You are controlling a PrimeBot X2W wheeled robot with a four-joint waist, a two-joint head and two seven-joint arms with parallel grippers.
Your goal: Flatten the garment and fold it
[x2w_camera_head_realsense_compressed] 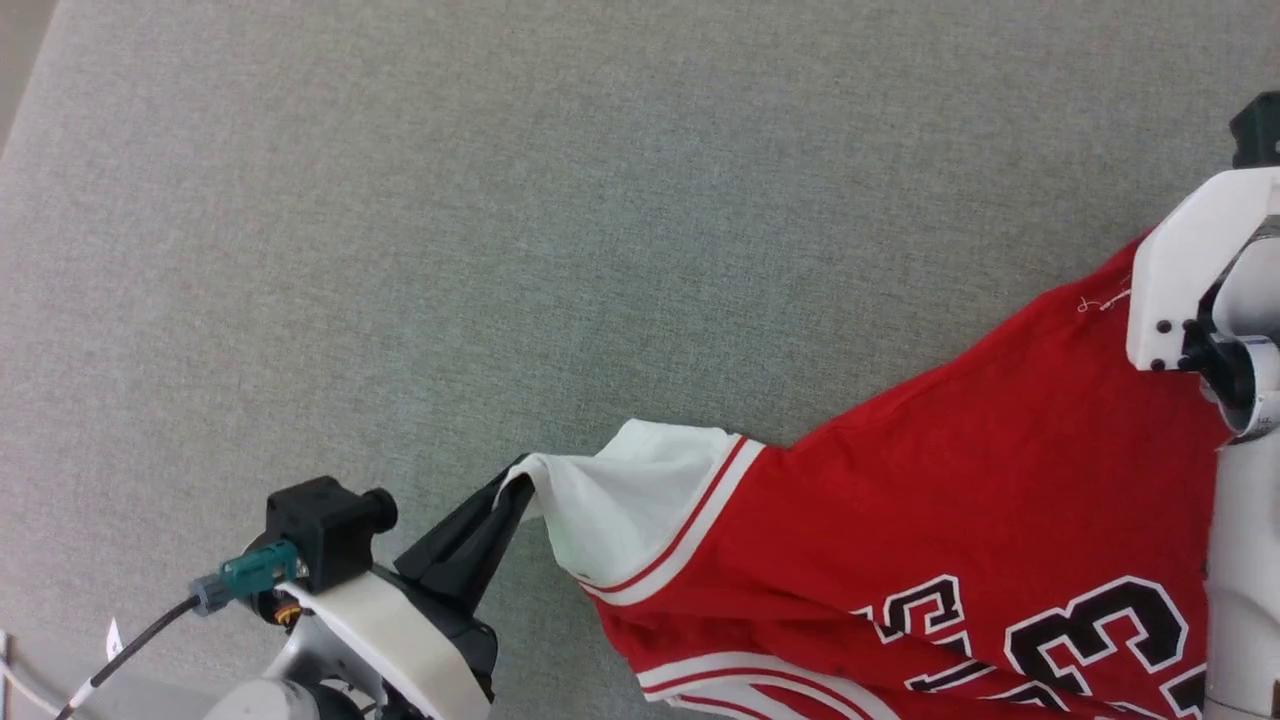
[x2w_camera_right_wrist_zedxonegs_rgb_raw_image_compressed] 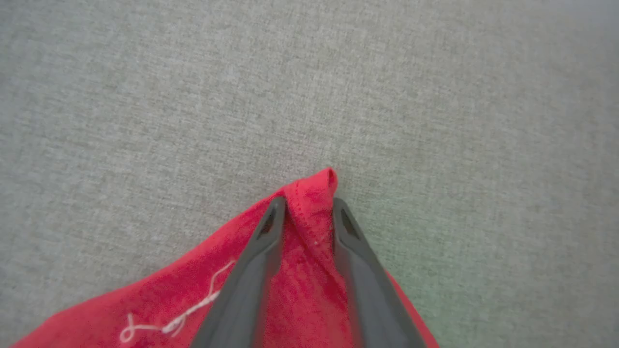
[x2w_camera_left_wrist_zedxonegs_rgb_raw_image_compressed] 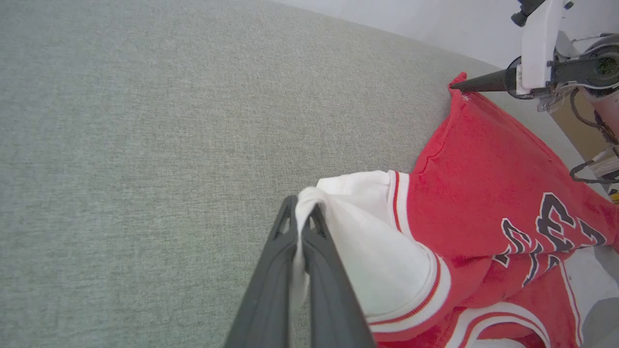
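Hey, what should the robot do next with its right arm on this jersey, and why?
Probably close the right fingers on the red corner between them. They stand apart around it, while the left fingers pinch the white sleeve; then both arms could pull the jersey flat.

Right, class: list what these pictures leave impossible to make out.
- Head view: lettering on the garment, cut off by the bottom edge.
- Right wrist view: whether the right gripper grips the red corner; fabric fills the gap.
- Left wrist view: edge of the sleeve, pinched inside the left gripper.
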